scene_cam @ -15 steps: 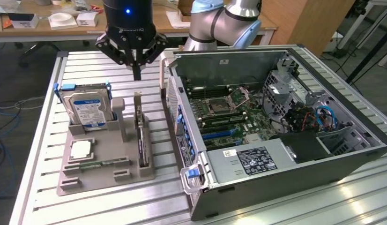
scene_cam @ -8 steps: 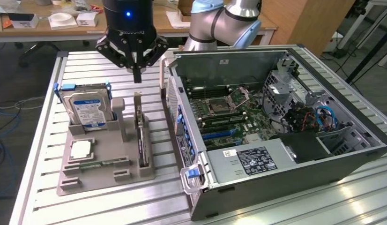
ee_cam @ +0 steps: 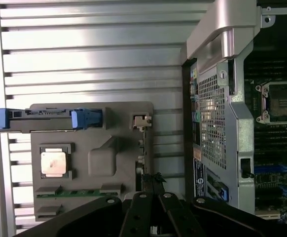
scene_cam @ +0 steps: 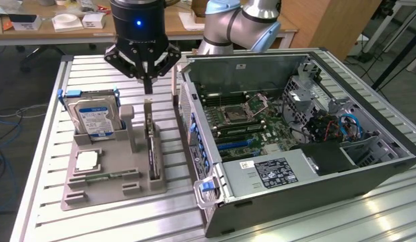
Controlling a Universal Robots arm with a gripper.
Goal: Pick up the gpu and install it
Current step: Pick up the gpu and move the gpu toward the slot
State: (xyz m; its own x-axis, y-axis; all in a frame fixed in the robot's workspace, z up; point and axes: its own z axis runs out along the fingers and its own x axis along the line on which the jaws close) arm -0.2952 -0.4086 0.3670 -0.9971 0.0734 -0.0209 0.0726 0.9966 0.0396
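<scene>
Slatted metal table (scene_cam: pixel 40 166): your gripper (scene_cam: pixel 148 89), fingers pinched together, hangs right over graphics card (scene_cam: pixel 151 151). Card stands on edge in grey holder (scene_cam: pixel 107 185), long axis alongside computer case (scene_cam: pixel 262 212).

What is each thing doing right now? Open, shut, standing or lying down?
gripper: shut, just above the gpu.
gpu: standing on edge in the gray holder.
hard drive: standing upright in the holder.
processor chip: lying flat in the holder.
computer case: lying on its side, open.
</scene>
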